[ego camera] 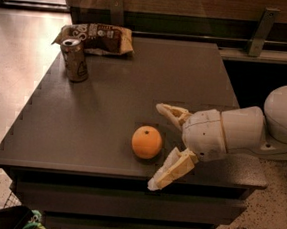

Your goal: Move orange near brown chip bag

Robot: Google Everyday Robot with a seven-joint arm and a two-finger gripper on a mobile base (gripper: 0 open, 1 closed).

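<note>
- We are at the reach-in step. The gripper (156, 147), fingers spread wide apart, sits just right of the orange (147, 142). The orange rests ungrasped by the near edge of the table (136, 81).
- Next, we judge, the gripper must slide left around the orange, close, lift and carry it far-left.
- The brown chip bag (97, 36) lies at the far-left edge. The drink can (74, 59) stands just nearer than its left end, so we should aim right of the can.

claw (155, 146) right of orange (146, 142), perhaps straddling it
</note>
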